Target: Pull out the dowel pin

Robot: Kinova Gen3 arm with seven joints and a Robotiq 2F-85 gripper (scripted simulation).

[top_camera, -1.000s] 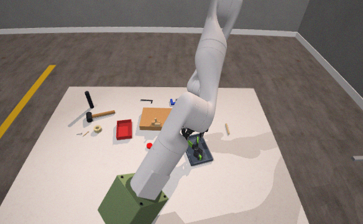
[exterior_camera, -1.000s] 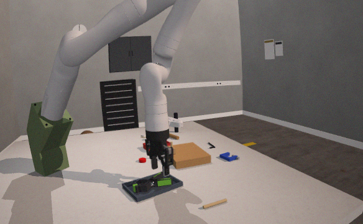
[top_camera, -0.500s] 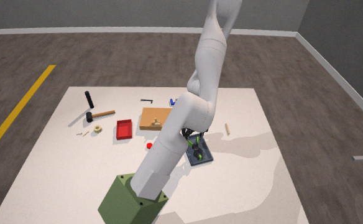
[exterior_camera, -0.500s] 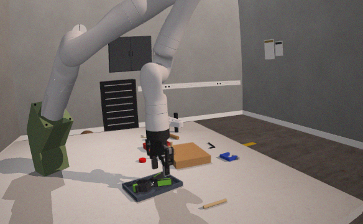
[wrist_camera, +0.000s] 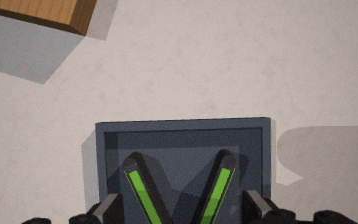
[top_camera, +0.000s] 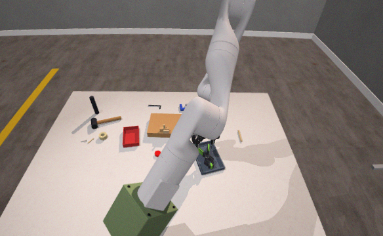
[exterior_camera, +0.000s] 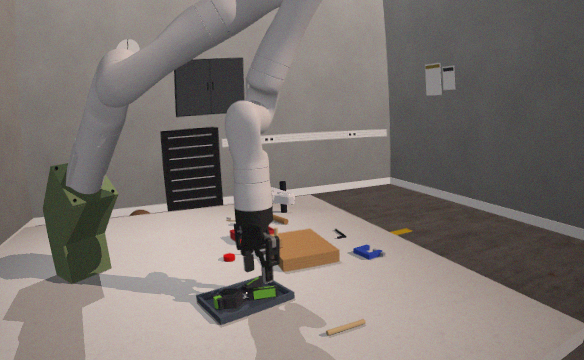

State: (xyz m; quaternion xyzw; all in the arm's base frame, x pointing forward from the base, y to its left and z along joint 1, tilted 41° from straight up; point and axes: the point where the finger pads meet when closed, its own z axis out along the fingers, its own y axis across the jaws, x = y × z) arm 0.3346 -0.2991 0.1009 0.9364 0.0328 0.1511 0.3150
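Note:
The black and green spring clamp [top_camera: 208, 157] [exterior_camera: 231, 299] lies in the dark tray [top_camera: 218, 162] [exterior_camera: 252, 310] [wrist_camera: 180, 125]. My gripper [top_camera: 205, 141] [exterior_camera: 258, 272] [wrist_camera: 182, 205] is open and points down, low over the clamp's handle end. In the wrist view the two spread handles lie between the fingertips, untouched as far as I can see. The orange-brown bench board [top_camera: 159, 122] [exterior_camera: 309, 247] [wrist_camera: 30, 9] lies beyond the tray. Small pale wooden pieces [top_camera: 164, 130] stand near its front edge, with an upright pin-like part. I cannot tell block from stop there, nor whether anything loose sits between them.
A red tray [top_camera: 131, 137] and red disc [top_camera: 157, 153] [exterior_camera: 229, 257] lie left of the arm. A loose dowel [top_camera: 240, 136] [exterior_camera: 346, 327] lies right. A blue part [exterior_camera: 367, 253] and hex key [top_camera: 155, 106] lie behind; a mallet [top_camera: 109, 120], black cylinder [top_camera: 94, 105] and ring [top_camera: 103, 136] lie far left.

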